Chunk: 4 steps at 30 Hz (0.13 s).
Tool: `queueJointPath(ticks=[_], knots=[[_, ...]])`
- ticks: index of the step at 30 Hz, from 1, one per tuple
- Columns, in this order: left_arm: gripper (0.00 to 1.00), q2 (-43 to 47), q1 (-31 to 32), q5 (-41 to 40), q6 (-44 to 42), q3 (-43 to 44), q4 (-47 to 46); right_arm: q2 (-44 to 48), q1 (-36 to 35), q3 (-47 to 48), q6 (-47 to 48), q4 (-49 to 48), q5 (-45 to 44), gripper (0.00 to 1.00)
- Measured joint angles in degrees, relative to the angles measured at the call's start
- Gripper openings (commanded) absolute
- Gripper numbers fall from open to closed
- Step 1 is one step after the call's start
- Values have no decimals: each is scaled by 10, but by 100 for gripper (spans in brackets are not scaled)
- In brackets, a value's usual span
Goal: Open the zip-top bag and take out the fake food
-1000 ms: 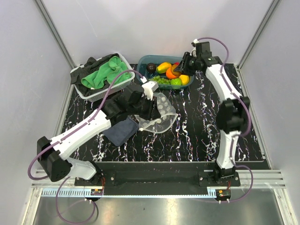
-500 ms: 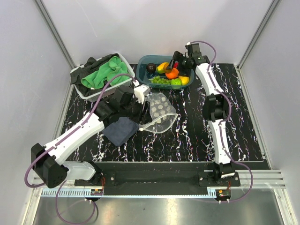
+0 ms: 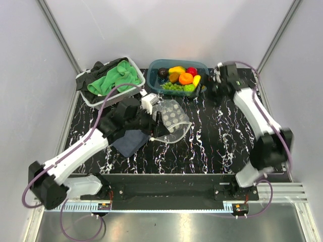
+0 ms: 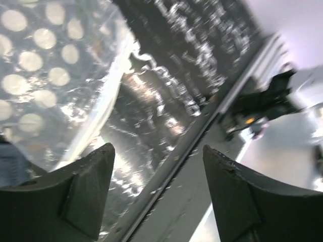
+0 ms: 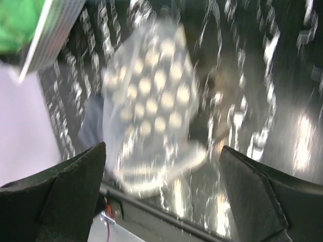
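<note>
The zip-top bag (image 3: 170, 121), clear with white dots, lies on the black marbled table with its mouth gaping toward the front; nothing coloured shows inside it. My left gripper (image 3: 155, 122) stands open at the bag's left edge, and in its wrist view the bag (image 4: 45, 75) sits up and left of the empty fingers (image 4: 91, 186). The fake food (image 3: 181, 79), orange, red, yellow, grapes, lime and a dark piece, lies in the teal tub (image 3: 154, 68). My right gripper (image 3: 209, 93) hangs open and empty beside the tub's right end, facing the blurred bag (image 5: 151, 101).
A white basket (image 3: 85, 96) with a green cloth (image 3: 111, 78) and dark fabric stands at the back left. A dark blue cloth (image 3: 128, 142) lies under the left arm beside the bag. The table's front rail (image 4: 166, 171) runs well in front of the left fingers.
My right gripper opened over the tub, left a fruit there and swung back to the right. My left gripper opened at the bag's edge; the bag has settled on the table.
</note>
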<state>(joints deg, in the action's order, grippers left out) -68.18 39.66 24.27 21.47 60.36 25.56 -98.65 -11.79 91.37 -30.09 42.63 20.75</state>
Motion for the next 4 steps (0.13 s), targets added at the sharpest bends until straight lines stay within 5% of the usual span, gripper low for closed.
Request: queueJointPath(ticks=[4], knots=[[82, 85, -2, 4, 88, -90, -99, 201, -5, -197, -14, -35, 20, 100]])
